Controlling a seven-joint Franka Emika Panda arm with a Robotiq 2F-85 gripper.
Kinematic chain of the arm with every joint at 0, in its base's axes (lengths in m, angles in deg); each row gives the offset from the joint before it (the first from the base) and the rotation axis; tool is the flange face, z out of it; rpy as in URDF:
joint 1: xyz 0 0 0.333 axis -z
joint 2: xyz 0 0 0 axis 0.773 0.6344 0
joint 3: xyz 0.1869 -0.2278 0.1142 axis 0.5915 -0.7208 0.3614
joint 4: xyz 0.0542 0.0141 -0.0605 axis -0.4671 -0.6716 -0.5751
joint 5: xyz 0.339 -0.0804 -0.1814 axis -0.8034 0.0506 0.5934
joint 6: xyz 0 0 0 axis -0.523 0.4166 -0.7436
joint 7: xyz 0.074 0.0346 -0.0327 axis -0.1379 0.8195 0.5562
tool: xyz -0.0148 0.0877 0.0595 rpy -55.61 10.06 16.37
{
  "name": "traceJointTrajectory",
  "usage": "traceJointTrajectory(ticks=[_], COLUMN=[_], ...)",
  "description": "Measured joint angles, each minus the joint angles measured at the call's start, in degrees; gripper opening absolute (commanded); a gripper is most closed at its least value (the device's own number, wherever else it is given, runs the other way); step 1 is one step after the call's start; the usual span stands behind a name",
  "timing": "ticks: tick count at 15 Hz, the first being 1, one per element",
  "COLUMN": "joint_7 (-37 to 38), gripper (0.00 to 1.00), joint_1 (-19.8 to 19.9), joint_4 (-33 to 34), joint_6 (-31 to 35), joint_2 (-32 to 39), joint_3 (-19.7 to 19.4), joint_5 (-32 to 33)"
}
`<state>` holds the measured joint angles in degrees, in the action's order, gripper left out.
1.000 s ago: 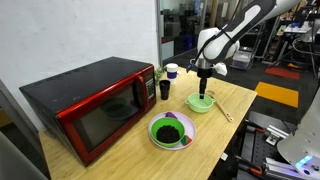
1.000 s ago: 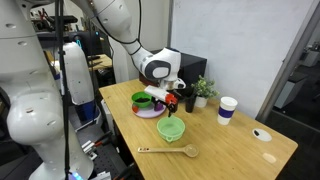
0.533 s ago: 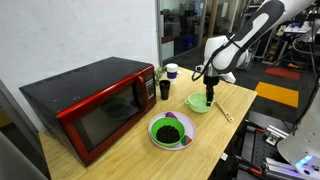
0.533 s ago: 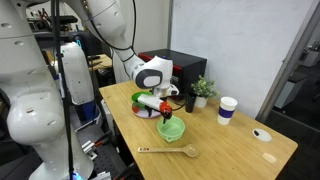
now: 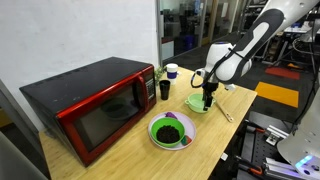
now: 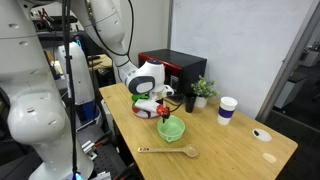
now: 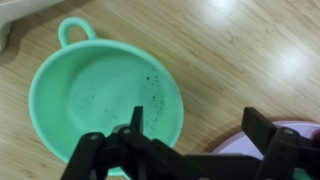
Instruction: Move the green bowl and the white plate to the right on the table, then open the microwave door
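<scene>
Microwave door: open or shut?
Shut. In an exterior view the microwave door sits flush with the casing, no gap showing.

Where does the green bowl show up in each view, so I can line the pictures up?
Exterior view: green bowl right of centre, under the gripper.
Exterior view: green bowl at centre, beside the gripper.
Wrist view: green bowl fills the left half.
Shared landmark: the open gripper at the bowl's rim.
</scene>
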<state>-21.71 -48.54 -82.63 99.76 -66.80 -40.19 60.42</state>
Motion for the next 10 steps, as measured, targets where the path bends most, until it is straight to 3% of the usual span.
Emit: traceJointTrajectory(ticks=[7, 9, 10], joint_7=[-0.1, 0.7, 1.4], gripper=[1.00, 0.74, 0.67], joint_1=[0.5, 1.1, 1.4], joint_4=[3.2, 4.9, 5.8], joint_6=[5.6, 6.6, 6.9], joint_2=[8.7, 11.1, 12.1], joint_3=[1.6, 1.8, 1.8], joint_5=[0.1, 1.8, 2.9])
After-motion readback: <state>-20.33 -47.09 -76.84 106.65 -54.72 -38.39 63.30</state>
